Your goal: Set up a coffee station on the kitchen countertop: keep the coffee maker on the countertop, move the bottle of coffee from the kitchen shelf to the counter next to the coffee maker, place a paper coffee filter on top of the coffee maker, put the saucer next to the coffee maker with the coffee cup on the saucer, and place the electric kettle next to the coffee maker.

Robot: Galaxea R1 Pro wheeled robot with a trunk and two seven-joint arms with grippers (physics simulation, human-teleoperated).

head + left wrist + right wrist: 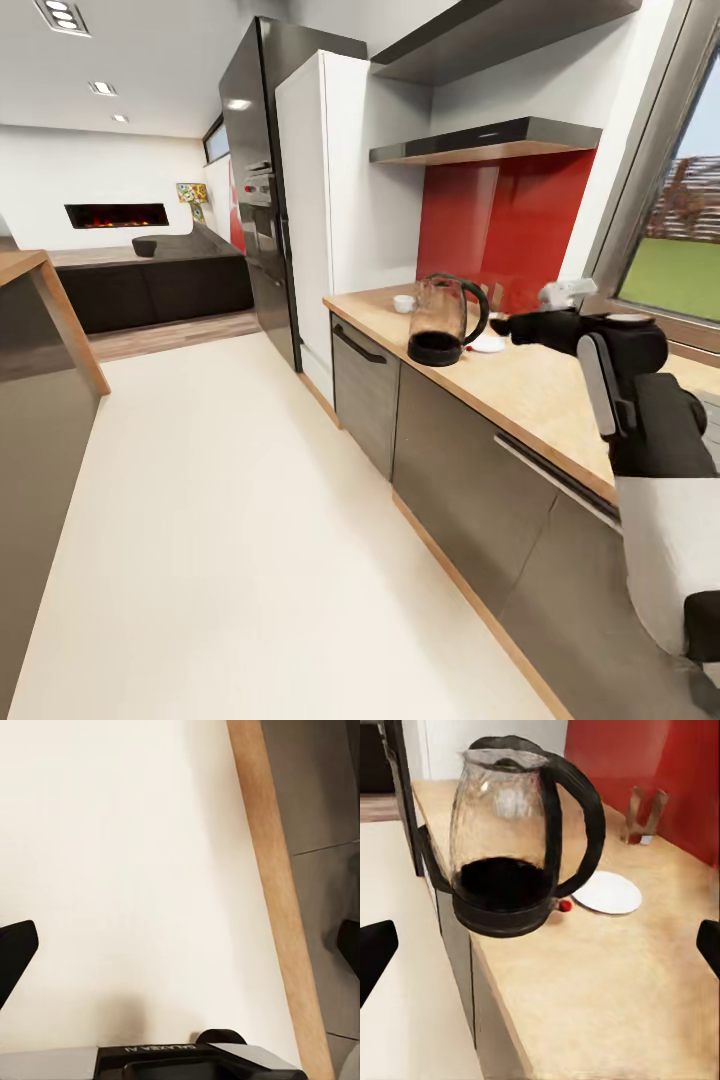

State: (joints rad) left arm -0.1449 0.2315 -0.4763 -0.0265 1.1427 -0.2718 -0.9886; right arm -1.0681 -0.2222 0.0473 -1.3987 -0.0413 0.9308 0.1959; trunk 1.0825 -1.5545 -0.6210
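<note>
My right hand (540,945) reaches out over the worktop (540,390) at the right of the head view, its two black fingertips spread wide and holding nothing. In the right wrist view they sit at the frame's left and right edges, with the electric kettle (514,840) between them and farther off. The kettle stands upright near the worktop's front edge, its black loop handle turned toward the red backsplash (510,215). Through the clear glass I see only the dark base at the bottom; I cannot tell whether there is any water in it. Its top looks open, though I cannot be sure of the lid.

Just behind the kettle, beside its handle, lies the saucer (607,892), white, flat and bare, with nothing on it. The coffee cup (404,303) stands apart from it, farther along the worktop at the centre of the head view, near the tall white cabinet (330,190); its inside is too small to read.

Two dark shelves (490,140) hang above the backsplash in the upper right.

My left hand (180,945) is also spread, empty, over the pale floor (127,870) beside the wooden plinth strip.
</note>
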